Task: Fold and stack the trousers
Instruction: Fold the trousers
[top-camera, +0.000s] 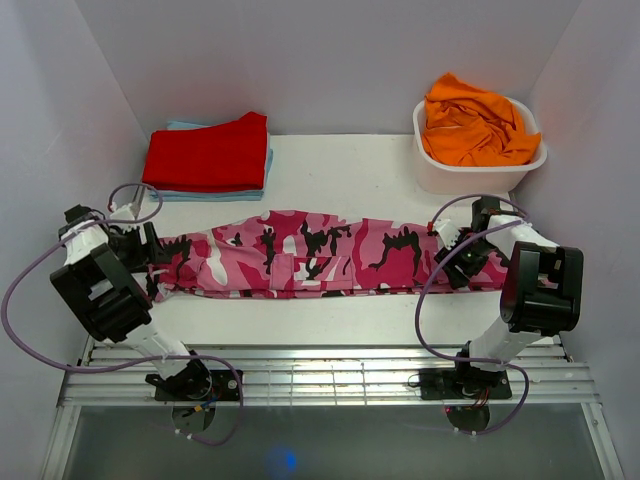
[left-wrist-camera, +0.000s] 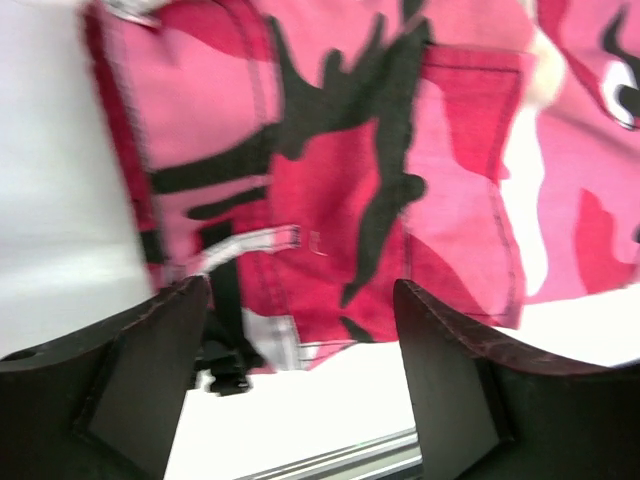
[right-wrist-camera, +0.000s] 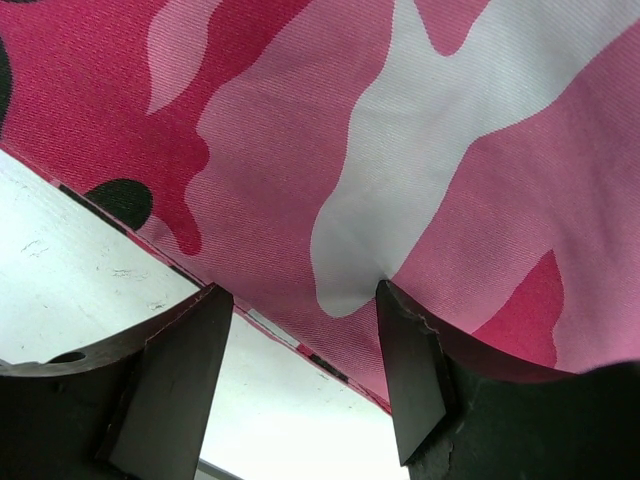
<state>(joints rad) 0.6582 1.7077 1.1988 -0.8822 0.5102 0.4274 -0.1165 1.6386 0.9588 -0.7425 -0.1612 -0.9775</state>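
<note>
The trousers (top-camera: 300, 255), in pink, magenta, white and black camouflage, lie as a long flat band across the middle of the table, legs doubled together. My left gripper (top-camera: 152, 256) is at their left end. In the left wrist view it (left-wrist-camera: 300, 288) stands open over the trousers (left-wrist-camera: 350, 150), with cloth showing between its fingertips. My right gripper (top-camera: 447, 256) is at the right end. In the right wrist view it (right-wrist-camera: 300, 292) is open, the trousers (right-wrist-camera: 350, 130) cross its gap, and one fingertip (right-wrist-camera: 400, 320) presses a dimple into the cloth.
A folded red garment (top-camera: 208, 155) lies on a blue one at the back left. A white basin (top-camera: 440, 172) with an orange garment (top-camera: 470, 125) stands at the back right. A metal rail (top-camera: 320, 375) runs along the near edge. White walls close both sides.
</note>
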